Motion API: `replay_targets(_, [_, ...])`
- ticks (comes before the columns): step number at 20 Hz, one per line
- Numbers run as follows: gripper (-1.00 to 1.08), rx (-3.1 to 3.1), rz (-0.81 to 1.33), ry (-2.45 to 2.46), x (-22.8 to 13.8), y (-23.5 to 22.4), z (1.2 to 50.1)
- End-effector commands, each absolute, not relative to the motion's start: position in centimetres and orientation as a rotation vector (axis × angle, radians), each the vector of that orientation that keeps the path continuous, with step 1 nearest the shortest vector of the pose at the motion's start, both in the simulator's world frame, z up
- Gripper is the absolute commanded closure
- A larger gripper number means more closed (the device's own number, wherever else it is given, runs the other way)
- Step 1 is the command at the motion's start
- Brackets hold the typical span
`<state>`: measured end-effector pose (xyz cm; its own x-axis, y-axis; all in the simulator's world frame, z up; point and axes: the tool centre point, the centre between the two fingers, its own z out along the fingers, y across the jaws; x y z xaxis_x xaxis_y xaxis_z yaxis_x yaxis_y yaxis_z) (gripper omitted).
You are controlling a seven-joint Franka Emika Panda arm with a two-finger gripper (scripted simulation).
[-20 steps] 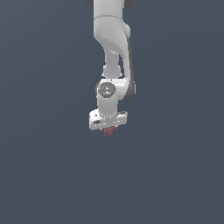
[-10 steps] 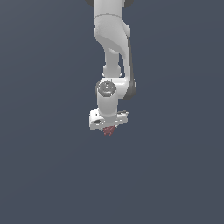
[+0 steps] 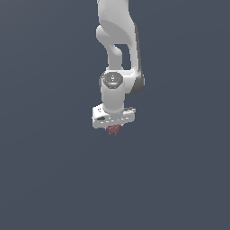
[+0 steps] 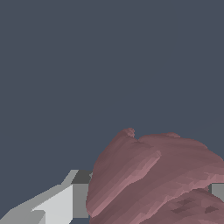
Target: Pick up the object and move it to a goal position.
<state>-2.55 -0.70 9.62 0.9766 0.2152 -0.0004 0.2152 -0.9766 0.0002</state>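
White arm (image 3: pixel 117 54) hanging down from 12 o'clock over plain dark grey. Gripper (image 3: pixel 114 128) clenched on the dark-red object (image 3: pixel 113 130), lump poking out just beneath at 6 o'clock, pressed against a finger (image 4: pixel 65 201). Risen a little from a second ago.

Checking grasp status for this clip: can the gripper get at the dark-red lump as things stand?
Probably yes: the dark-red lump already sits between the gripper fingers, apparently held, with nothing in the way.
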Motion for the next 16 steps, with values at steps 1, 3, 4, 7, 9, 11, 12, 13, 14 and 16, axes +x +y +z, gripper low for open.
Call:
replay_targets(1, [1.08,3.123,0.001,0.34,-2.4,-0.2,11.8])
replay_targets(3, [1.08,3.123,0.001,0.34,-2.2,0.2,13.8])
replay_targets(4, [1.08,3.123,0.001,0.34,-2.1,0.5,14.8])
replay_targets(7, [1.08,3.123,0.001,0.34,-1.8,1.2,18.2])
replay_targets(9, [1.08,3.122,0.0,0.341,-1.6,1.8,20.4])
replay_targets(11, [1.08,3.122,0.0,0.341,-1.4,2.3,22.7])
replay_targets(12, [1.08,3.122,0.0,0.341,-1.3,2.5,23.7])
replay_targets(13, [1.08,3.122,0.0,0.341,-1.2,2.7,24.8])
replay_targets(14, [1.08,3.122,0.0,0.341,-1.0,3.0,25.9])
replay_targets(16, [1.08,3.122,0.0,0.341,-0.8,3.5,28.0])
